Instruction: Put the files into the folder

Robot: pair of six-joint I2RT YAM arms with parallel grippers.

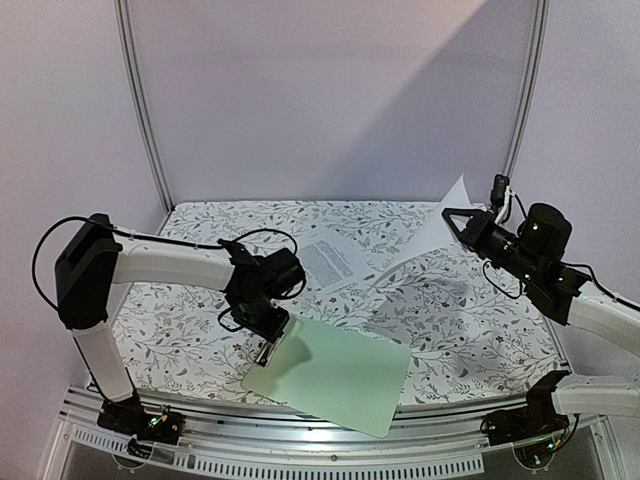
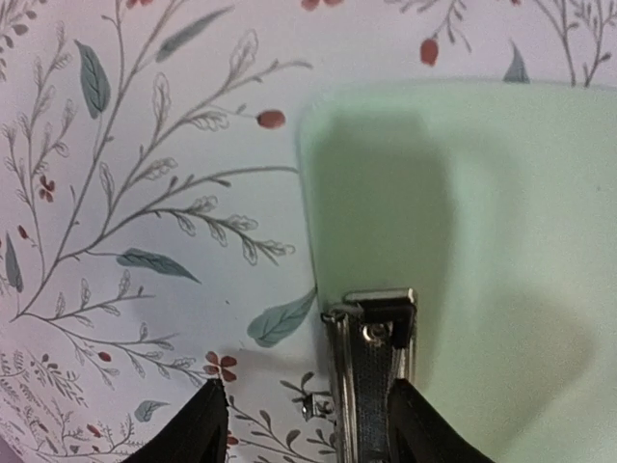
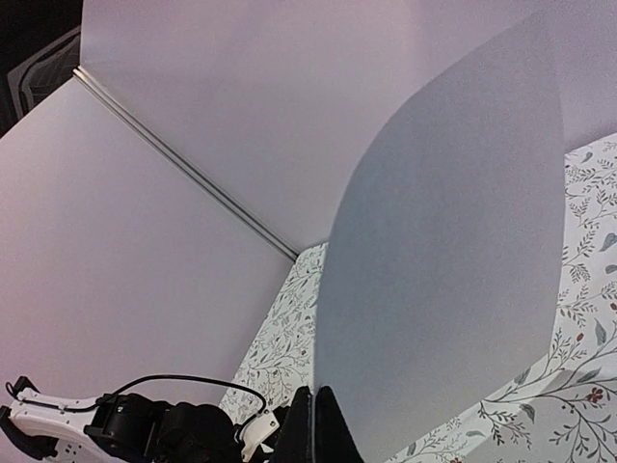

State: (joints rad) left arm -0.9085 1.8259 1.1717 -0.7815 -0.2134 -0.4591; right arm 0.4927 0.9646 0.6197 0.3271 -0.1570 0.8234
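The pale green folder (image 1: 345, 378) lies flat at the table's near edge, one corner over the front rail. Its metal clip (image 2: 371, 371) sits on the left short edge. My left gripper (image 1: 266, 342) hangs over that clip, open; the right finger (image 2: 434, 434) touches the clip and the left finger (image 2: 198, 429) stands well apart from it. A white file sheet (image 1: 330, 262) with printed text lies flat at the table's middle. My right gripper (image 1: 462, 222) is shut on a second white sheet, held up off the table, and the sheet (image 3: 453, 260) curves up in front of the closed fingers (image 3: 333, 429).
A floral-patterned cloth (image 1: 470, 330) covers the table. White walls with a metal frame (image 1: 140, 110) stand behind and at the sides. The left arm (image 3: 145, 429) shows low in the right wrist view.
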